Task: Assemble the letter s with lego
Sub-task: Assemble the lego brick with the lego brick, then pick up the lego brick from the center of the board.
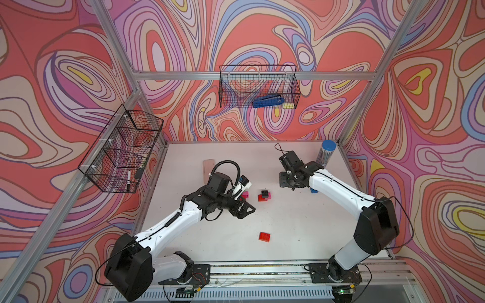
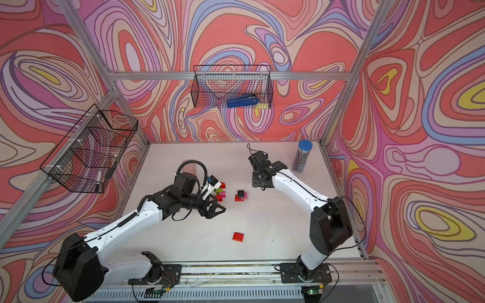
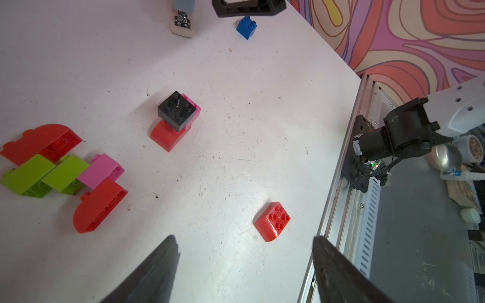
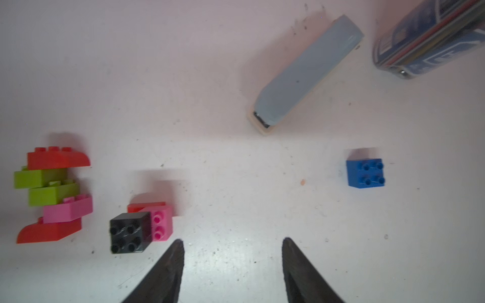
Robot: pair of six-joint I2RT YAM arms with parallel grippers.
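Note:
A joined lego piece [image 3: 60, 178] of red, lime green and pink bricks lies on its side on the white table, also in the right wrist view [image 4: 52, 194] and a top view [image 2: 220, 192]. A small stack [image 1: 264, 195] has a black brick on pink and red ones [image 3: 175, 118]. A loose red brick [image 1: 265, 236] lies nearer the front. A blue brick [image 4: 365, 173] sits under my right arm. My left gripper [image 3: 243, 237] hangs open and empty beside the joined piece [image 1: 242, 208]. My right gripper [image 4: 233, 239] is open and empty, just right of the stack [image 1: 286, 181].
A pale blue-grey stapler [image 4: 304, 81] lies beyond the blue brick. A blue-capped pencil tube [image 1: 325, 154] stands at the back right, a pink case [image 1: 208, 169] at the back left. Wire baskets hang on the back wall [image 1: 258, 86] and left wall [image 1: 120, 149].

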